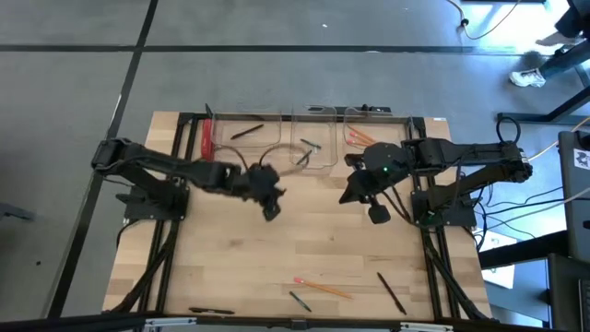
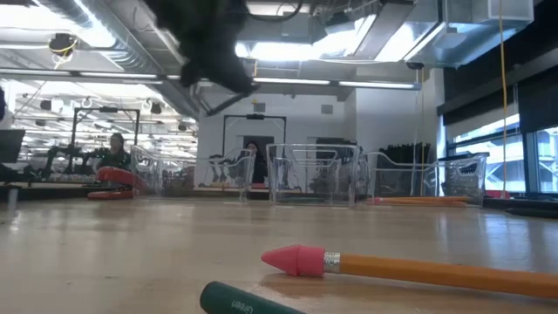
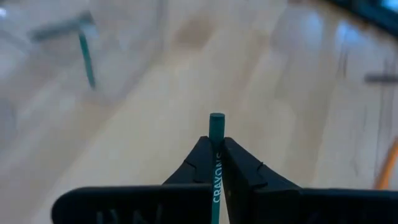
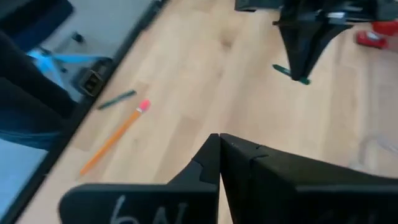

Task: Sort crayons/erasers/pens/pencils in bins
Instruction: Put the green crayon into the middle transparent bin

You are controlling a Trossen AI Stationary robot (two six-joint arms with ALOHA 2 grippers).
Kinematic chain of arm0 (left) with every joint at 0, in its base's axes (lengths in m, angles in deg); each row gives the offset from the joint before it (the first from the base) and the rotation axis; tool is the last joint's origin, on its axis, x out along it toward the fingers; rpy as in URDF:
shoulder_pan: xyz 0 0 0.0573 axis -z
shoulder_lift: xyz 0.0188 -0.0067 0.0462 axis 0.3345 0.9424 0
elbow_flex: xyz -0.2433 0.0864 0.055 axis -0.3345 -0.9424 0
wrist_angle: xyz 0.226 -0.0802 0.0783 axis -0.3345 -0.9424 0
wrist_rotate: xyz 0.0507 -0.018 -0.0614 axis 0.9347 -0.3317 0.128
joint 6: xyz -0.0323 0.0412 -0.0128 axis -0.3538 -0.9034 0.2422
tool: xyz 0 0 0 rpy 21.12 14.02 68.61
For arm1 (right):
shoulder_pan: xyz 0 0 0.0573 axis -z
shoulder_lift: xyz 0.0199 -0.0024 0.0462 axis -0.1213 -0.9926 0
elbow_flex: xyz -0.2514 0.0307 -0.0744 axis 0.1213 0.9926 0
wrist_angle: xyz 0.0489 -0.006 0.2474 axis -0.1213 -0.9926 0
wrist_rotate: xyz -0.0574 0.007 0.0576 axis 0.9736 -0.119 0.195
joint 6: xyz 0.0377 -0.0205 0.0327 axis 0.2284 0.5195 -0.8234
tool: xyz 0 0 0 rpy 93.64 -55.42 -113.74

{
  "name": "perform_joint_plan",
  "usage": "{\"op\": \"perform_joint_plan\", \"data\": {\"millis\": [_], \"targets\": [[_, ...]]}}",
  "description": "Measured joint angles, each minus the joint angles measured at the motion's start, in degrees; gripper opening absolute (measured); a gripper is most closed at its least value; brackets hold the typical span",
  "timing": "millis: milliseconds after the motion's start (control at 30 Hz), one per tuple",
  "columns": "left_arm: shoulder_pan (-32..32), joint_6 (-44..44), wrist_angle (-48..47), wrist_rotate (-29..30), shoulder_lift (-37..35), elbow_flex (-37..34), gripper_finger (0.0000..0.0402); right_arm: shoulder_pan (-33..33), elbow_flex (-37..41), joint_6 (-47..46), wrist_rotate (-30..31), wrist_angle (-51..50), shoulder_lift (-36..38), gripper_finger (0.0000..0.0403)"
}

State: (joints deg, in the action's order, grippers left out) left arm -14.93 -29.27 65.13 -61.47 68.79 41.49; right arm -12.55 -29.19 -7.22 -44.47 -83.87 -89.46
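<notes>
In the high view the left gripper (image 1: 269,195) hovers at frame centre below the bins (image 1: 312,138), its wrist view showing it clamped on a crayon (image 3: 216,134) for dropping in, while the right gripper (image 4: 219,144), pinched closed and empty, waits centre-right.

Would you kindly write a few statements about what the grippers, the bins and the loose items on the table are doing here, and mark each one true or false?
1. The left gripper is shut on a crayon. True.
2. The right gripper holds a pencil. False: its fingers are shut with nothing between them.
3. A pencil with a pink eraser tip lies on the table near its front edge. True.
4. All three bins are empty. False: the left one holds a black pen, and the right bin holds orange pencils.
5. The left gripper is resting on the table. False: the right wrist view shows it held above the wood.
</notes>
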Motion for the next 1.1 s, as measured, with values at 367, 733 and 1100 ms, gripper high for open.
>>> {"op": "perform_joint_plan", "data": {"millis": [367,733,1100], "targets": [[-18.7,-15.6,21.7,-4.3,0.5,0.0,0.0003,0.5,0.0,0.5,10.6,-2.6,0.0,0.0006],[-27.6,-17.6,37.1,-8.1,6.9,0.1,0.0002,3.5,0.0,3.1,13.7,-2.7,0.0,0.0006],[-27.1,-17.3,42.2,-9.4,17.0,0.0,0.0002,6.0,0.0,3.2,15.6,-2.7,0.0,0.0006]]}}
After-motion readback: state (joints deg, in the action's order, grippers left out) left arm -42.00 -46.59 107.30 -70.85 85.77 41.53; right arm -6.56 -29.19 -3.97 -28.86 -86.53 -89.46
